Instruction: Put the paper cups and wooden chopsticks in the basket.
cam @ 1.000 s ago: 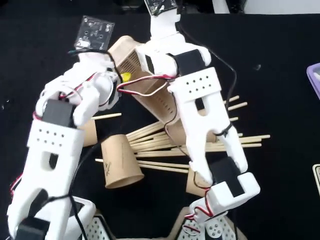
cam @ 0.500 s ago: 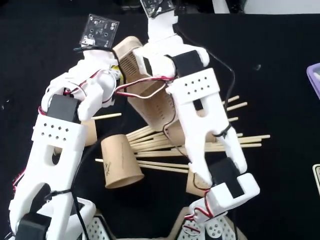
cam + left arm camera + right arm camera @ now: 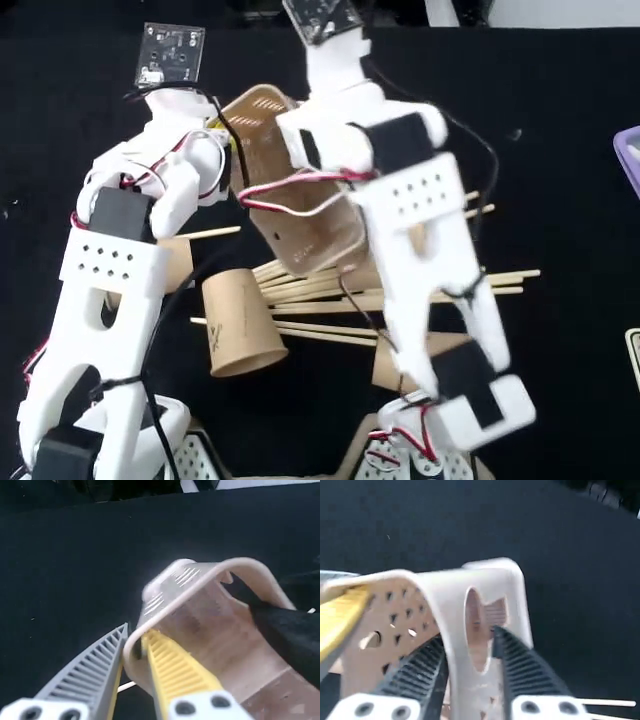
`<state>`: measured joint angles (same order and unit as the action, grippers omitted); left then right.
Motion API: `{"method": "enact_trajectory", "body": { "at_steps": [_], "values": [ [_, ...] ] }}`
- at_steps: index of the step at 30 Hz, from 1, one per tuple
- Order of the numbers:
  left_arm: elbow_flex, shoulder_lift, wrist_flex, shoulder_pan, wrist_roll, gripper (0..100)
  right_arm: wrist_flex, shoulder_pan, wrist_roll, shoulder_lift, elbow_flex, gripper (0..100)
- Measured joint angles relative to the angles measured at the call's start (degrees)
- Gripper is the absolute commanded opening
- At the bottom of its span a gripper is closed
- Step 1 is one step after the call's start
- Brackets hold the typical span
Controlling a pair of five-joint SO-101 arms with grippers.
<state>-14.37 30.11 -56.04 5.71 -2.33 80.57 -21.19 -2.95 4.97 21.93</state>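
A tan perforated basket (image 3: 300, 215) hangs tilted above the black table between both arms. My left gripper (image 3: 135, 632), with one grey and one yellow finger, is shut on the basket (image 3: 215, 630) rim. On the opposite side my right gripper (image 3: 468, 641) is opening at the basket (image 3: 420, 600) wall beside a handle hole. One paper cup (image 3: 238, 325) lies on its side near the front. A second cup (image 3: 181, 264) shows behind the left arm, and a third cup (image 3: 392, 366) under the right arm. Several wooden chopsticks (image 3: 320, 290) lie scattered beneath the basket.
A purple object (image 3: 630, 155) sits at the table's right edge, with another pale item (image 3: 634, 362) below it. Both arm bases crowd the front of the table. The yellow finger (image 3: 340, 615) of the other gripper shows in the right wrist view.
The basket has tipped toward the front, between both grippers. The right arm has swung outward to the right, and the left wrist has shifted slightly left and back.
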Motion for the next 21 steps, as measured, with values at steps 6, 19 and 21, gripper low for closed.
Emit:
{"method": "enact_trajectory", "body": {
  "at_steps": [6, 19, 21],
  "values": [
    [-1.58, -0.18, 0.97, -2.81, -5.10, 3, 0.26, 0.62, 0.62, 14.95, -13.71, 18.0],
    [-7.65, -0.09, 7.12, -4.84, -13.10, 3, -26.55, 0.09, 1.85, 54.42, -68.04, 18.4],
    [-7.65, -0.09, 7.12, -4.84, -15.38, 3, -28.04, 0.44, 3.43, 53.71, -68.84, 18.4]
  ]
}}
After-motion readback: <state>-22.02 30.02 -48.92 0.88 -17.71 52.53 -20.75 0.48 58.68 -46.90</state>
